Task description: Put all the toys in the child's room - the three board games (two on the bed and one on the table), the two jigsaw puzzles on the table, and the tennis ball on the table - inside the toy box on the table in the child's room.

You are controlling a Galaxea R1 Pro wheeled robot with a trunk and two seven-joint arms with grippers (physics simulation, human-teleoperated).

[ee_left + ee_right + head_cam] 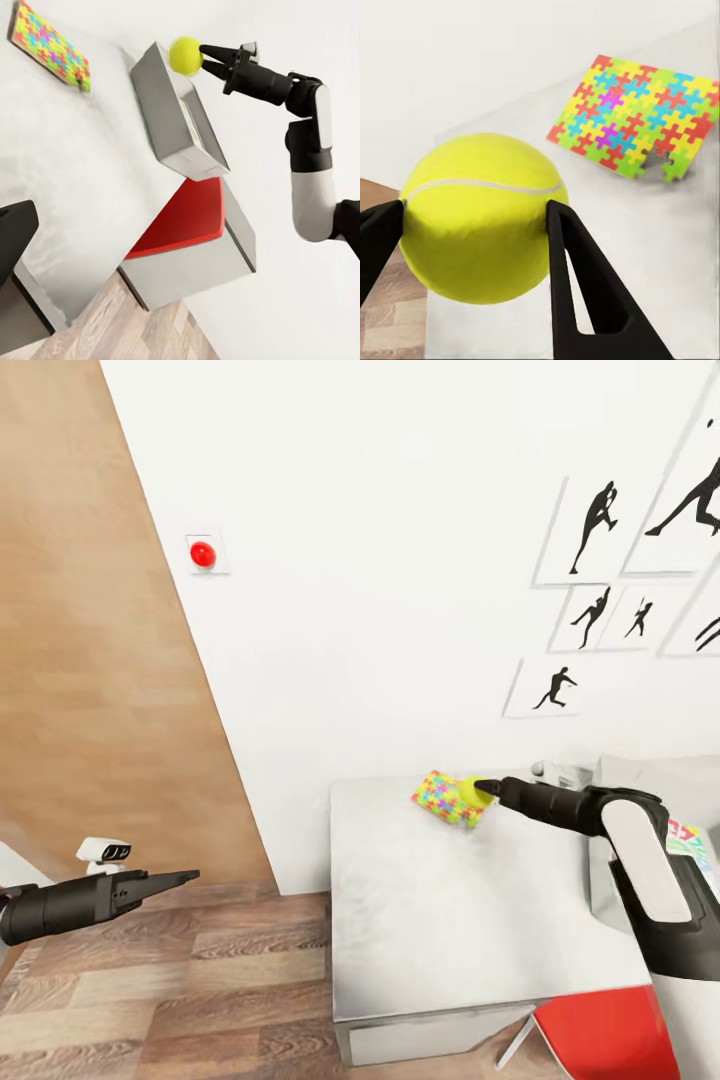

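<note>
no text, label or number can be read anywhere.

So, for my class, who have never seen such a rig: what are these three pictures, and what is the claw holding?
It is a simulated two-armed robot. One picture looks down from its head; the other two come from cameras beside each claw. The right claw is shut on the tennis ball, lifted above the grey table. One jigsaw puzzle lies on the table, and the toy box stands there too. The left claw hangs over the wood floor, holding nothing.
</note>
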